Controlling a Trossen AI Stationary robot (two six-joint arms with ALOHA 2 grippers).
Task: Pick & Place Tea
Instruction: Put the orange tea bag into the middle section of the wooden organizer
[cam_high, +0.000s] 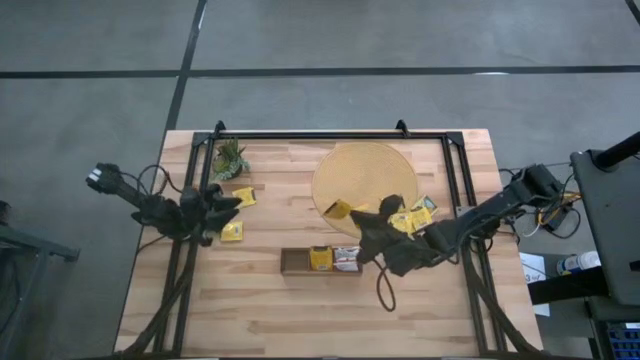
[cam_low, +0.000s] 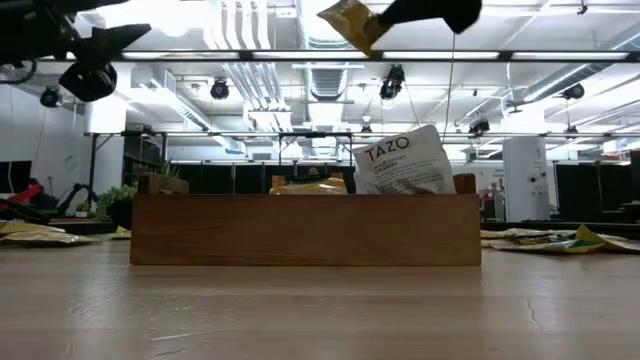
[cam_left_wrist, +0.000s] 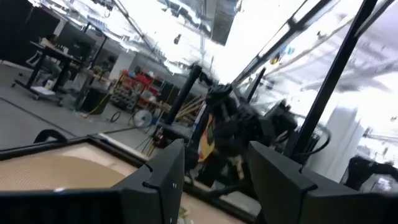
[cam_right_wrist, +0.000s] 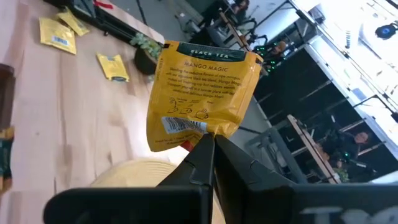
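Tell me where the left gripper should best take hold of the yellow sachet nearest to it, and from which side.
The yellow tea sachet lies flat on the table just beside the open left gripper. It is thin, so probably come straight down from above and pinch across one free edge or corner. The edge facing away from the plant looks clear of the other sachet.

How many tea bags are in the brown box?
2, in the dark brown oblong tray: a yellow paper sachet beside a white TAZO paper sachet. More may hide underneath.
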